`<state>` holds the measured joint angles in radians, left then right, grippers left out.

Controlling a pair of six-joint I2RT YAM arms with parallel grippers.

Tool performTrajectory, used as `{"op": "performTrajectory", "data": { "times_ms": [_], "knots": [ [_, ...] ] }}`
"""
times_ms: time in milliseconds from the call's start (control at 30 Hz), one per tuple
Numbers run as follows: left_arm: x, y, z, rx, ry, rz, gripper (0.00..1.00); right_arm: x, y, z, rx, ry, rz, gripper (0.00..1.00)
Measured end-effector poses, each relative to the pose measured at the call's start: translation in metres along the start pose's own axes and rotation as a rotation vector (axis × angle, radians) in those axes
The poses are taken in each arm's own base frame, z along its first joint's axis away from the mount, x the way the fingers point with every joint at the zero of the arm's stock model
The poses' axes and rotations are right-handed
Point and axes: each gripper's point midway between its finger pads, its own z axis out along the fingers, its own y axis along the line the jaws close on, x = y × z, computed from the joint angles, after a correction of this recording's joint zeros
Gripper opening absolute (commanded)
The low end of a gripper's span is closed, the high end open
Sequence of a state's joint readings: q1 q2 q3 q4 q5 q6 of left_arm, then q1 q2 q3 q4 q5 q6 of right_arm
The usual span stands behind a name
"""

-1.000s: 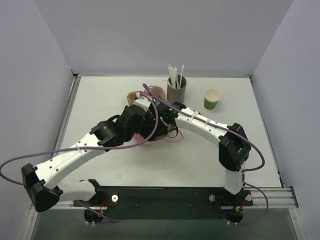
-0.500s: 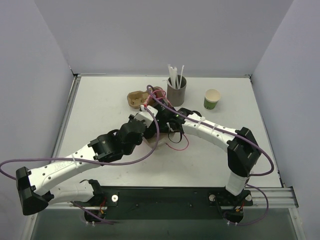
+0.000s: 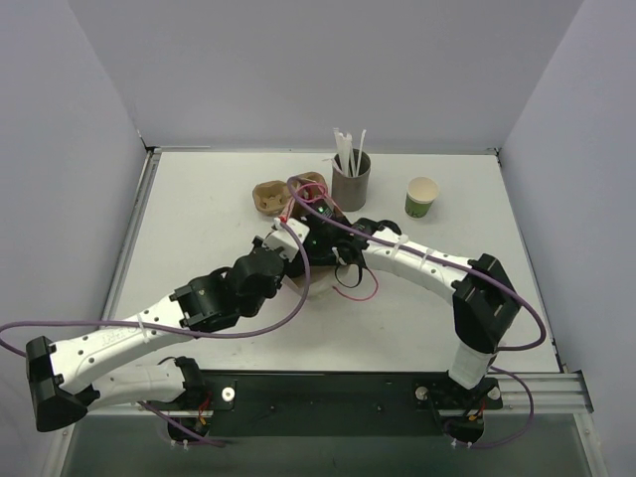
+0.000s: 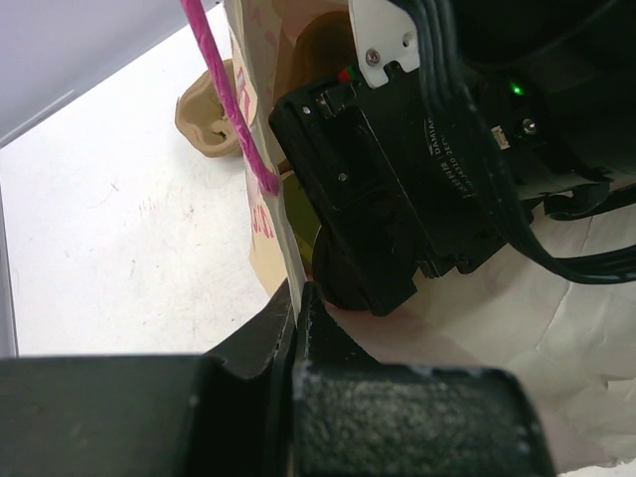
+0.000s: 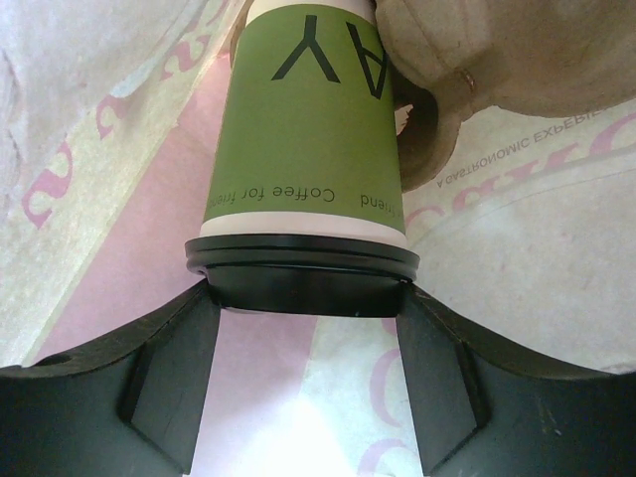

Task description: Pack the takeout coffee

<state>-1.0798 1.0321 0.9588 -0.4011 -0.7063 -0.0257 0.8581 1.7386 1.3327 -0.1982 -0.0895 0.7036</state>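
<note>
Left gripper [image 4: 296, 298]: nearest of all, jaws pressed together on the near edge of the paper bag [image 4: 260, 214], pinching the mouth up and open.
Its job: a firm pinch with no pull towards the base, I'd say, so the opening doesn't fold in on the other arm.
Bag handle: a pink cord loop rises from the bag's edge and could snag, so it's one to watch.
Right gripper [image 5: 303, 298]: reaching into the bag mouth, fingers clamped on the black lid [image 5: 298, 273].
Takeout coffee [image 5: 308, 129]: hanging from that grip, green wall and base pointing away from the wrist, printed paper on both sides. It's inside the bag.
Seated or not: I can't tell, because the base is out of sight.
Doing it well: sink straight along the cup's axis and let go only when the base rests. Squeezing the lid sideways risks popping it.
Cardboard carrier [image 5: 517, 60]: just right of the cup, very close, so it needs clearance.
Far side: a grey holder of straws [image 3: 351, 179] and a second green cup [image 3: 421, 199] stand well apart on the table [image 3: 199, 229].
</note>
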Motion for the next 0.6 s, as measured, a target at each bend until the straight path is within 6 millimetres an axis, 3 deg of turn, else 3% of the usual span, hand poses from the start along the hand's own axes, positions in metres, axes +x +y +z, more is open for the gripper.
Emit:
{"op": "performTrajectory", "data": {
  "times_ms": [233, 600],
  "knots": [
    [0.001, -0.005, -0.002, 0.013, -0.014, -0.017, 0.00, 0.003, 0.002, -0.003, -0.036, -0.007, -0.018, 0.23],
    [-0.008, -0.008, -0.003, 0.018, -0.050, -0.042, 0.00, -0.011, 0.007, -0.018, -0.065, -0.052, -0.035, 0.23]
  ]
}}
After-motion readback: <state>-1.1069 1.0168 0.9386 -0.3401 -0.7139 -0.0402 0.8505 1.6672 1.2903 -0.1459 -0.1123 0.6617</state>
